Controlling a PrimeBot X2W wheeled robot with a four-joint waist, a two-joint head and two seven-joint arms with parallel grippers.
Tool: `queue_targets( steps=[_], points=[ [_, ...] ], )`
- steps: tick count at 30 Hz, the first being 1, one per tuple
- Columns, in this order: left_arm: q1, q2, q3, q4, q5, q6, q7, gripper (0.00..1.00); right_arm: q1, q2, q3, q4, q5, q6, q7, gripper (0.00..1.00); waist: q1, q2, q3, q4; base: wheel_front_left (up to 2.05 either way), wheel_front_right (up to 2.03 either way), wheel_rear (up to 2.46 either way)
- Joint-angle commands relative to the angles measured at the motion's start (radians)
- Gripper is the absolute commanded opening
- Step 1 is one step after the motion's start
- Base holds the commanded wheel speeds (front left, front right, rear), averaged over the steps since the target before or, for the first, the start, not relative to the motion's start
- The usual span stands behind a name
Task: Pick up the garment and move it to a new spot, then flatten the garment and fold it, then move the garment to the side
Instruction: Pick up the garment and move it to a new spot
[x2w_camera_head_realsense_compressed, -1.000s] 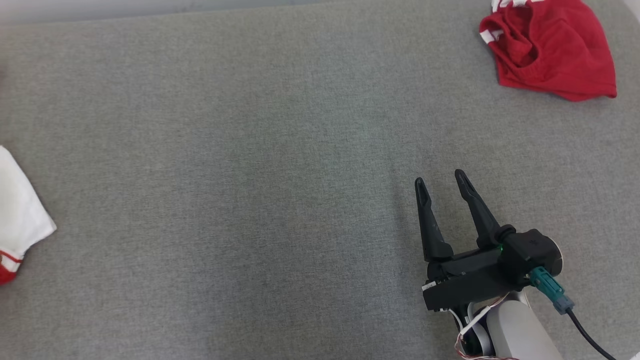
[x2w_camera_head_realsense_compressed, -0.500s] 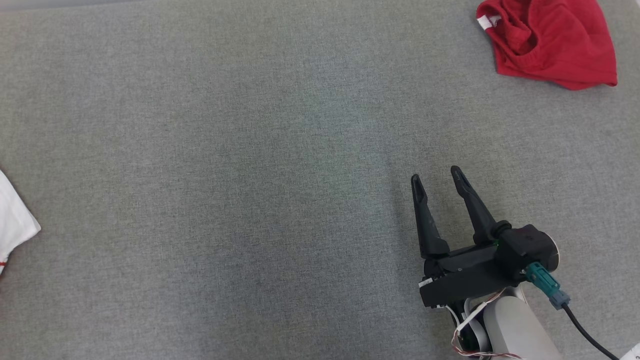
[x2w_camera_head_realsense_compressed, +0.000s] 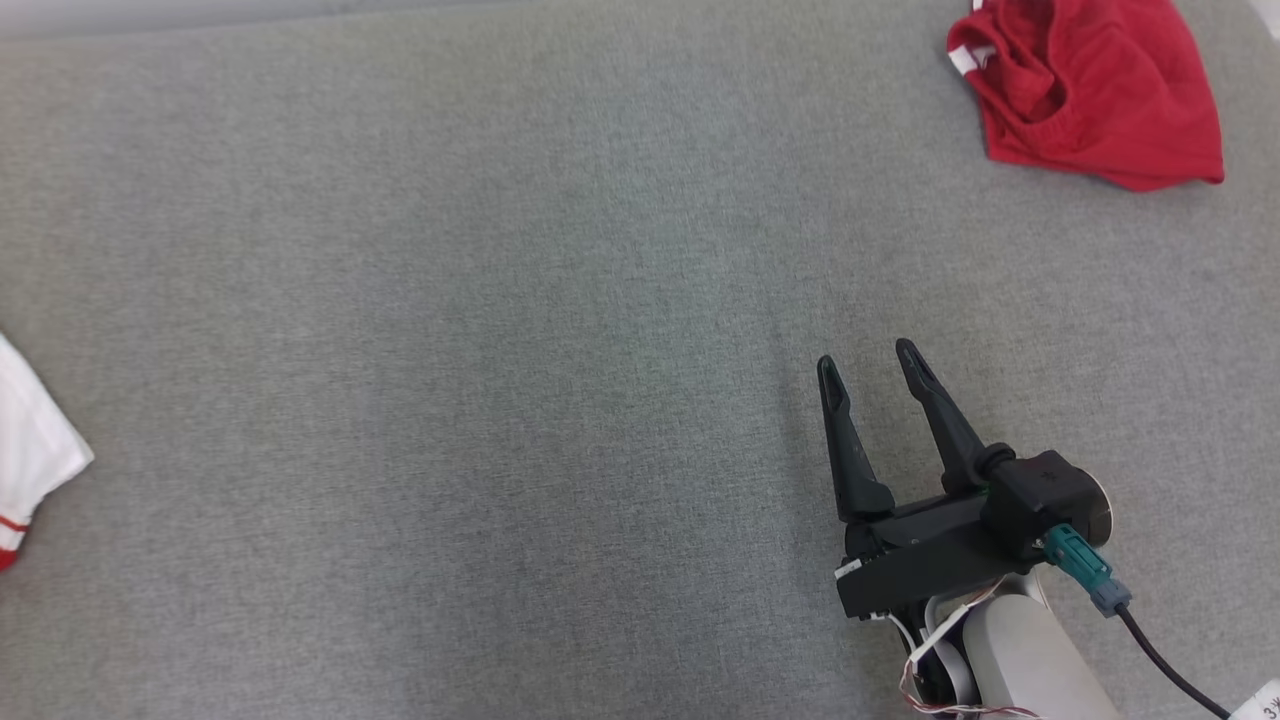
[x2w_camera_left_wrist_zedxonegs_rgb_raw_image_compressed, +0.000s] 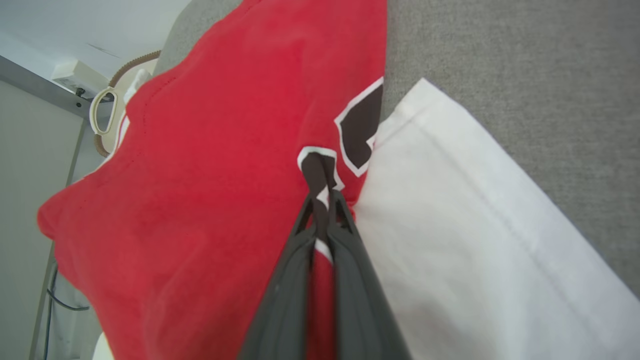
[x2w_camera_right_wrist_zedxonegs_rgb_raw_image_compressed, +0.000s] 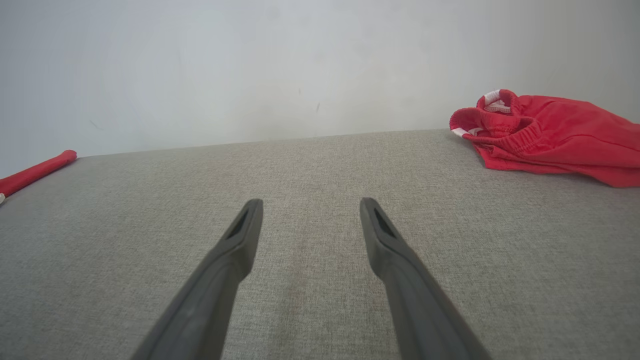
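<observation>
- The left claw (x2w_camera_left_wrist_zedxonegs_rgb_raw_image_compressed: 323, 199) pinches only a thin ridge of the red-and-white garment (x2w_camera_left_wrist_zedxonegs_rgb_raw_image_compressed: 200, 175), right at its dark printed patch; if it lifts fast, that small fold may slip free and the cloth drop back
- The garment lies at the left edge of the tabletop (x2w_camera_head_realsense_compressed: 500, 300), partly past it; a weak pull could let the hanging part drag the rest off the edge
- Lifted from one point, the white part (x2w_camera_left_wrist_zedxonegs_rgb_raw_image_compressed: 475, 225) would likely trail and bunch, making the later flattening harder
- The red shorts (x2w_camera_head_realsense_compressed: 1090, 90) sit at the far right corner, well apart, so tangling with them looks unlikely
- Left claw: fingers pressed together, clamped on the red cloth, with fabric showing between them
- Right claw (x2w_camera_head_realsense_compressed: 865, 355): fingers spread well apart, holding nothing, over bare tabletop near the near right side; whether the tips touch the surface I cannot tell
- In the right wrist view its fingers (x2w_camera_right_wrist_zedxonegs_rgb_raw_image_compressed: 240, 235) point across the grey cloth toward the far edge
</observation>
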Motion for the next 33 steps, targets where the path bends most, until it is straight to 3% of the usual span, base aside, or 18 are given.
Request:
queue_targets(
  steps=[1,17,33],
  points=[
    [0.001,0.008,-0.008,-0.005,-0.001,0.001,-0.027,0.0,0.004,-0.001,0.0,0.002,0.008,-0.001,-0.002,1.0,0.0,-0.0001,-0.017,0.008,0.0,0.0,0.0],
    [-0.113,-0.056,-0.161,-0.186,-0.015,0.001,-0.227,0.0,0.041,-0.008,0.001,0.025,0.022,-0.001,-0.002,1.0,0.0,-0.0001,-0.132,0.049,0.0,0.0,0.0],
    [-0.077,-0.063,-0.342,-0.6,-0.094,0.001,-0.172,0.0,0.072,-0.004,-0.005,0.015,0.036,-0.001,-0.002,1.0,0.0,-0.0001,-0.183,-0.034,0.0,0.0,0.0]
  ],
)
